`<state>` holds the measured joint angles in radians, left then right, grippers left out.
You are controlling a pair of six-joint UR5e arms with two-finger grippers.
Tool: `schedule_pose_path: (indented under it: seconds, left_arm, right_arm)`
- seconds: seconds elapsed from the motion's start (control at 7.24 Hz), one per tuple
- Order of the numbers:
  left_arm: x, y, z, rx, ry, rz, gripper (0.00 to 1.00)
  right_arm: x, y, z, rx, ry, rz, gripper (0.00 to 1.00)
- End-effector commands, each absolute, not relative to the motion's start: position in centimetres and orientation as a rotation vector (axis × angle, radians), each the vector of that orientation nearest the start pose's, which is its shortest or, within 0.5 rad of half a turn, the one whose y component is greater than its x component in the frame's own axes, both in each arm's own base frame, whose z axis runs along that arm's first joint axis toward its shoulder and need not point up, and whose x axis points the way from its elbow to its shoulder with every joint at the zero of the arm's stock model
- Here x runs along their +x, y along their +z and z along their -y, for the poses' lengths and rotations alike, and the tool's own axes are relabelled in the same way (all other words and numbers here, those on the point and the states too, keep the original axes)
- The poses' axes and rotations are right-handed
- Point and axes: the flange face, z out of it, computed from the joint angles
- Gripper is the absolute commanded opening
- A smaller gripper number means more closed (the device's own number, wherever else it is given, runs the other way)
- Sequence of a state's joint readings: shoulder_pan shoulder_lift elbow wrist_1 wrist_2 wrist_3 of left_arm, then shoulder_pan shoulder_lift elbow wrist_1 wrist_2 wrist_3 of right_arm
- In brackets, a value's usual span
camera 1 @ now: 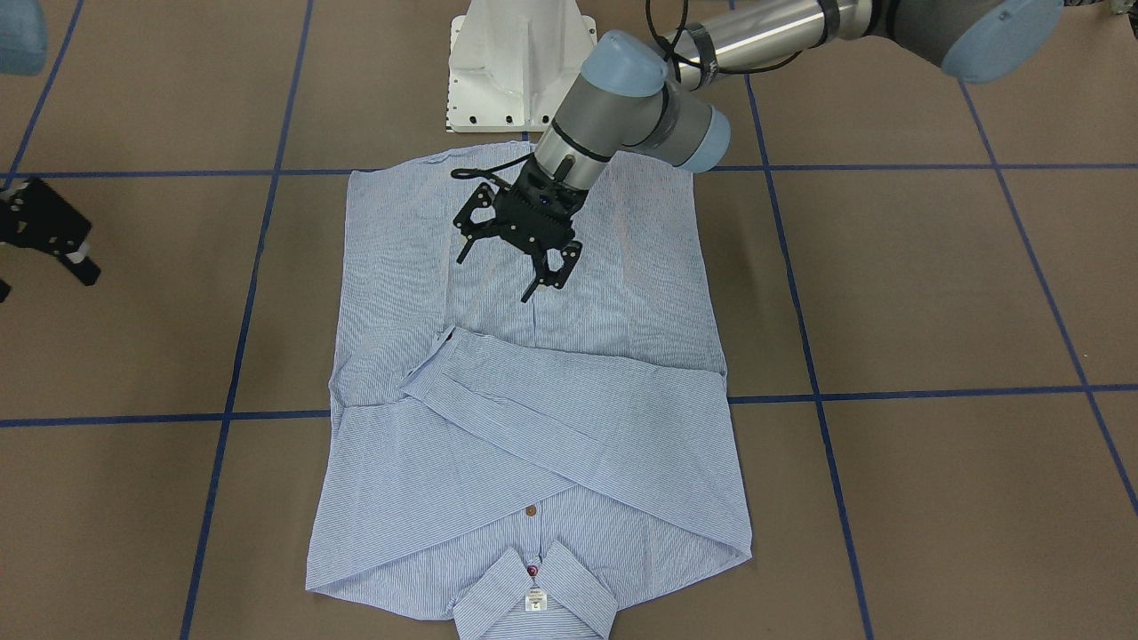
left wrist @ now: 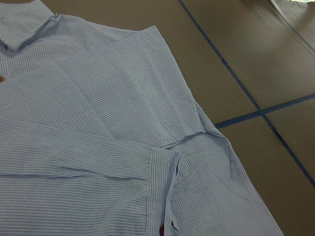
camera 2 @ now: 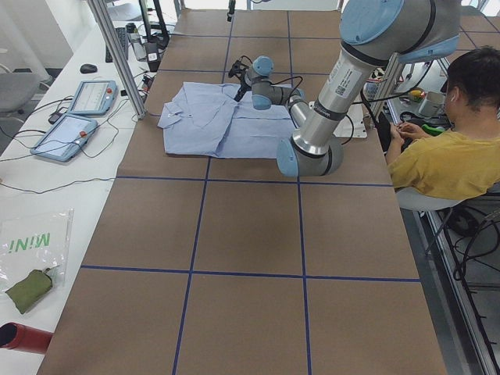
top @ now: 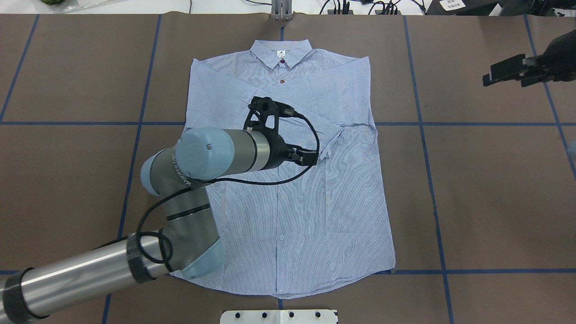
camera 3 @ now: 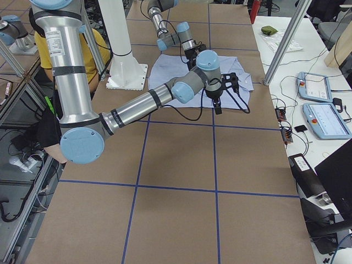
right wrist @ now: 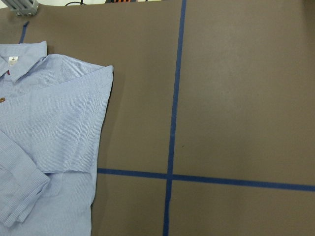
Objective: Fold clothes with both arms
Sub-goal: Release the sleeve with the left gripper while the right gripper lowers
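Note:
The light blue striped shirt (camera 1: 533,427) lies flat and face up in the middle of the table (top: 472,180), collar on the far side from the robot's base. Both sleeves are folded across the chest (top: 315,103). My left gripper (camera 1: 495,277) hangs open over the shirt's lower middle, holding nothing. The left wrist view looks down on a folded sleeve cuff (left wrist: 162,177) and the shirt's shoulder. My right gripper (camera 1: 44,281) hovers open and empty over bare table well off the shirt's side, also seen as the right gripper (top: 490,76) overhead. The right wrist view catches the shirt's edge (right wrist: 49,123).
The white pedestal base (camera 1: 520,71) stands just behind the shirt's hem. Blue tape lines (top: 423,123) grid the brown table. A seated person in yellow (camera 2: 453,156) is beside the table. Control tablets (camera 2: 78,117) lie on the side bench.

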<state>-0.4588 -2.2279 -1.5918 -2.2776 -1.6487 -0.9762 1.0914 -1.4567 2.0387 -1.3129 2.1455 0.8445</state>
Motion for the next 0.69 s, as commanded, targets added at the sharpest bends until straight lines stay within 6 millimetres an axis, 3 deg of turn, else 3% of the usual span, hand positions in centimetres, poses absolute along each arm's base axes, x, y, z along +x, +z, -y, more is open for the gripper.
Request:
schedule_pose_path:
  seconds: [0.0,0.28,0.41,0.55]
  left_arm:
    - [48.3,21.9,38.1,0.616,0.172,-1.201,1.00]
    - [43.3,26.1,35.3,0.589,0.159,-1.175,1.00]
    - [41.3,30.8,34.1,0.531,0.102,-1.129,1.00]
    - [40.9,33.9,32.1,0.521,0.067,-1.090,1.00]
  right_arm:
    - [-23.7,32.6,40.5,0.287,0.197,0.916,1.00]
    - [-30.1,31.6,33.2,0.291,0.262,0.905,1.00]
    - [-33.1,32.5,29.6,0.295,0.272,0.879,1.00]
    - [-34.2,33.4,26.5,0.277,0.263,0.863,1.00]
